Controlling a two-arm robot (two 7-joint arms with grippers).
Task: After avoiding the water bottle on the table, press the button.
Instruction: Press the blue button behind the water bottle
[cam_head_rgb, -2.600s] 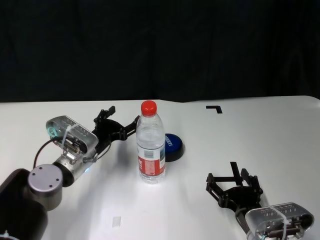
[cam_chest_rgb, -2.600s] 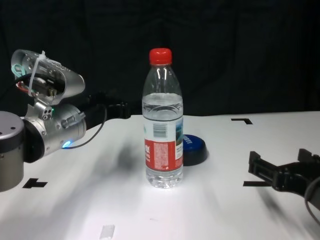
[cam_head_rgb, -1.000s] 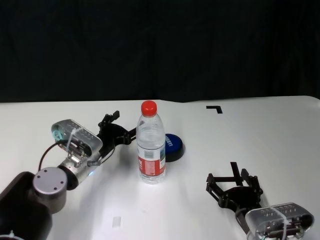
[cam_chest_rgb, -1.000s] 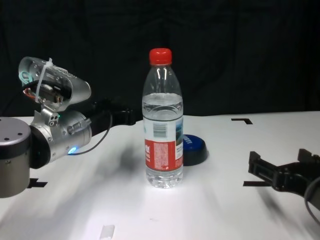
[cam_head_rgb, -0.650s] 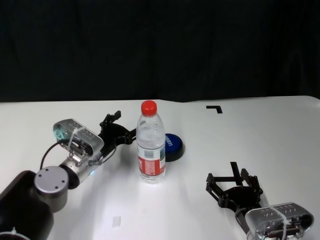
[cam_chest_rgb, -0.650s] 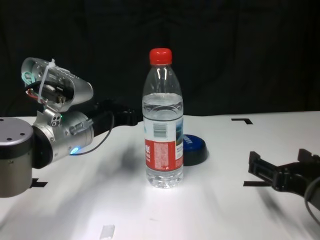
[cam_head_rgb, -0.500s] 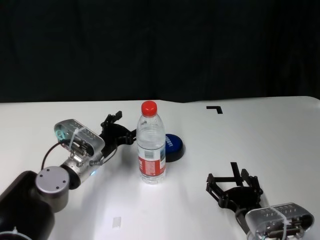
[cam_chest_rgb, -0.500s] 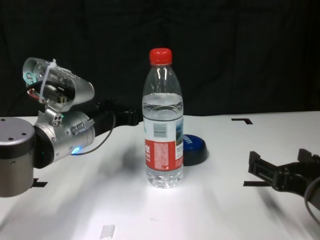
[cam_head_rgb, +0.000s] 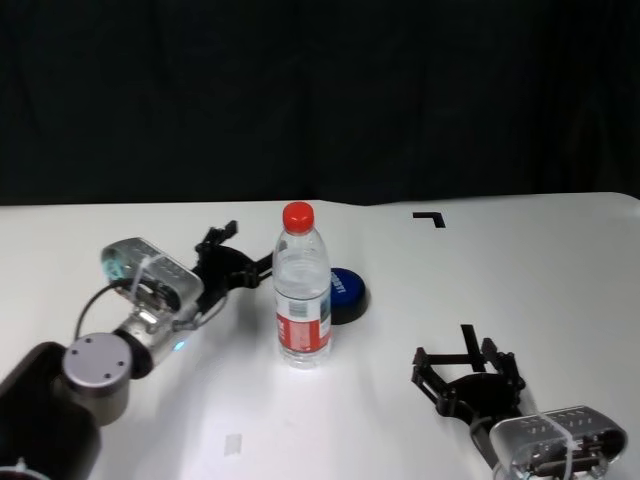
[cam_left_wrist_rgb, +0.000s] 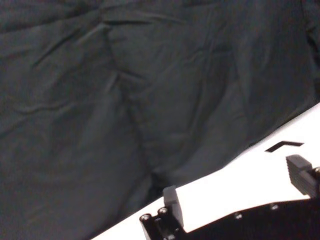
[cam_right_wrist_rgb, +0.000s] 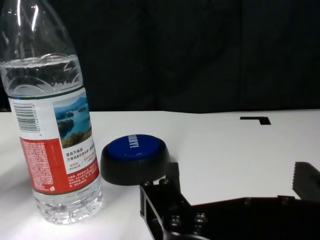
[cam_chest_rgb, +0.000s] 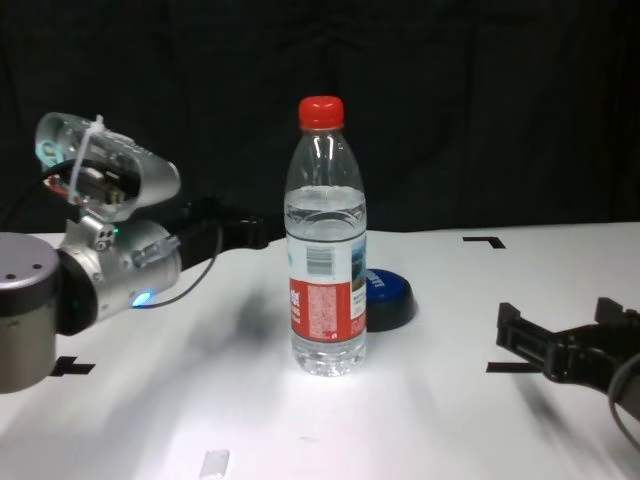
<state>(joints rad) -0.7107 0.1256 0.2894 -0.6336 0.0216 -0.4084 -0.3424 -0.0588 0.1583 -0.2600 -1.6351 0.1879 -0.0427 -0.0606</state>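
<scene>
Backdrop: black cloth. Surface: white table (cam_head_rgb: 560, 260) with black tape corner marks. Left gripper (cam_head_rgb: 232, 262): raised well above the tabletop, jaws parted and empty, aimed past the far side of the bottle. Water bottle (cam_head_rgb: 302, 286): upright, just beside the left gripper's tips, toward the right arm; clear plastic, red cap, liquid up to the shoulder. Judged moderately heavy yet tall on a narrow base, thin-walled and slick, so liable to tip or slide at a light knock high up; not to be gripped, only cleared. Button (cam_head_rgb: 343, 291): low dark blue dome on a black base, beyond the bottle from the left gripper, just behind and beside the bottle's foot, apparently not touching it. Judged rigid, squat, stable; contact best made by a downward press on the dome's centre, no grasp needed. Right gripper (cam_head_rgb: 468, 374): parked near the table's front edge, well apart from the button, fingers spread, nothing held.
</scene>
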